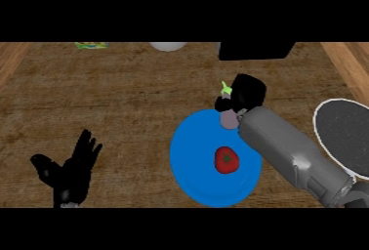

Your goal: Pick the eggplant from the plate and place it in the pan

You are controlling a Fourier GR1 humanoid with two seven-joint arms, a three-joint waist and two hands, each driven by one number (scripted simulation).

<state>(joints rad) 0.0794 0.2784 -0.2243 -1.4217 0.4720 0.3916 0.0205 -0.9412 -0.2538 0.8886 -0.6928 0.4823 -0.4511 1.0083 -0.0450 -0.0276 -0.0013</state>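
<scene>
Head view, looking steeply down on brown table; wooden strips run along its left and right sides.

Right hand: grey forearm enters from lower right and crosses the right rim of the blue plate; the black hand sits at the plate's far edge; its fingers are curled down round the eggplant, clamped on it.

Eggplant: only partly visible; a pale purple body shows just under the hand, at the plate's far rim; a green stem tip pokes out at the hand's left side; whether it touches the plate or is raised above it cannot be told.

Plate: blue, round, centre-right of table; a red tomato with a small green top lies on it, near its middle, apart from the eggplant.

Pan: dark inside with a pale rim, at the right edge of view, partly cut off; just beside the right forearm; nothing seen lying in it.

Left hand: low at the left, resting; fingers straight and spread apart, pointing up, thumb out to the left; holds nothing; well apart from the plate.

Far edge of table: a green-yellow item at left, a white rounded thing at middle, a black block at right; all cut off by the view's top, identity not clear.
</scene>
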